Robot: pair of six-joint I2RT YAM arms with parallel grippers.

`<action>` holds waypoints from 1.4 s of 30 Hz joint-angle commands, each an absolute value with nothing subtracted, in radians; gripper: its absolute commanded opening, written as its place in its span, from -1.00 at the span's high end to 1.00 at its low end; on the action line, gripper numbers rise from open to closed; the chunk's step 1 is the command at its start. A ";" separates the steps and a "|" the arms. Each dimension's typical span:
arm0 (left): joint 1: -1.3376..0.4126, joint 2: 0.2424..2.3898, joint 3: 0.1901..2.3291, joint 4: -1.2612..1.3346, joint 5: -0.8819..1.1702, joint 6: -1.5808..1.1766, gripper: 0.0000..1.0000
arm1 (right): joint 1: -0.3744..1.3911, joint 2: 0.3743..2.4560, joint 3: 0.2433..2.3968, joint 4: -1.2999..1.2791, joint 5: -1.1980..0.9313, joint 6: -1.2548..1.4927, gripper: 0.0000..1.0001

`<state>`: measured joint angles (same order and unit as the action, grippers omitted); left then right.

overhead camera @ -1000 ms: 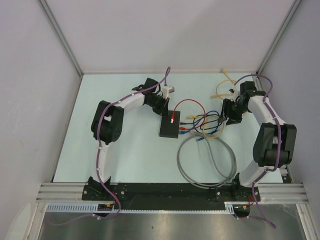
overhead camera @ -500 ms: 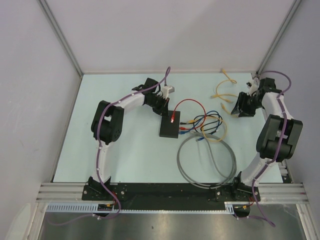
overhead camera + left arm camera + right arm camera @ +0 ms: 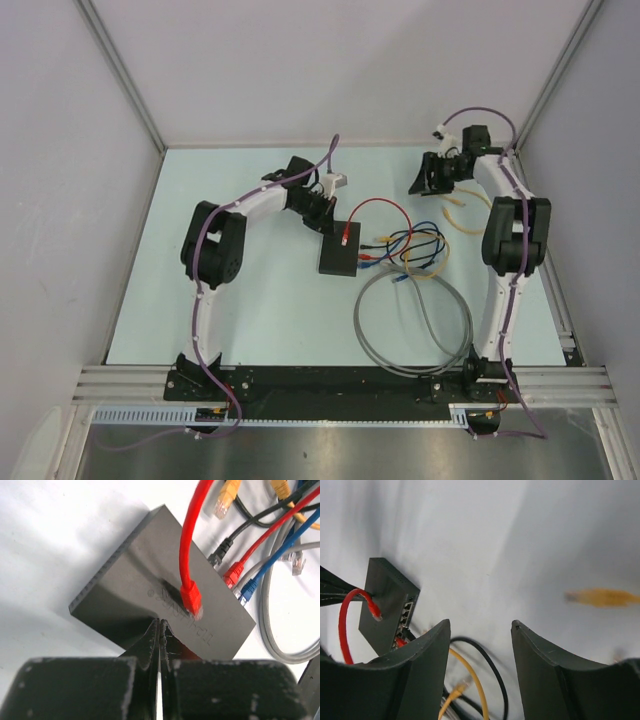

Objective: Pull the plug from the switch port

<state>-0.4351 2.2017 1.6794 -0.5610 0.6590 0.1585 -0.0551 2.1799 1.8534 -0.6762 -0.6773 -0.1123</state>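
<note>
The switch (image 3: 338, 254) is a flat black box lying mid-table. Black, red and blue plugs (image 3: 366, 256) sit in the sockets on its right long edge. A loose red plug (image 3: 345, 238) on a looped red cable rests on its top. My left gripper (image 3: 326, 216) is shut and empty, its tips touching the switch's far end; in the left wrist view the gripper (image 3: 160, 626) rests by the switch (image 3: 145, 580) near the red plug (image 3: 191, 598). My right gripper (image 3: 428, 180) is open and empty, raised well to the right of the switch. In the right wrist view the switch is off to the upper left.
A grey cable coil (image 3: 415, 330) lies in front of the switch. Tangled black, blue and yellow cables (image 3: 420, 245) lie to its right. Loose yellow cables (image 3: 458, 215) lie under the right arm. Enclosure walls stand close at the back and sides.
My right arm has moved away from the cable tangle and swung back toward the far wall, gripper open. The left arm and switch have not moved.
</note>
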 commanded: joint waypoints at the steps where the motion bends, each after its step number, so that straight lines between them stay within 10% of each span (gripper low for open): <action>1: -0.426 2.142 1.622 -0.621 0.640 0.215 1.00 | -0.012 2.284 1.948 -0.704 -0.834 -0.140 -0.12; 42: -0.454 2.172 1.571 -0.630 0.577 0.270 1.00 | 0.247 2.554 1.987 -1.121 -1.020 -0.531 0.16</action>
<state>-0.4366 2.1391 1.5913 -0.6018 0.6582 0.2211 0.2264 2.5149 1.9858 -1.1355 -1.0931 -0.4984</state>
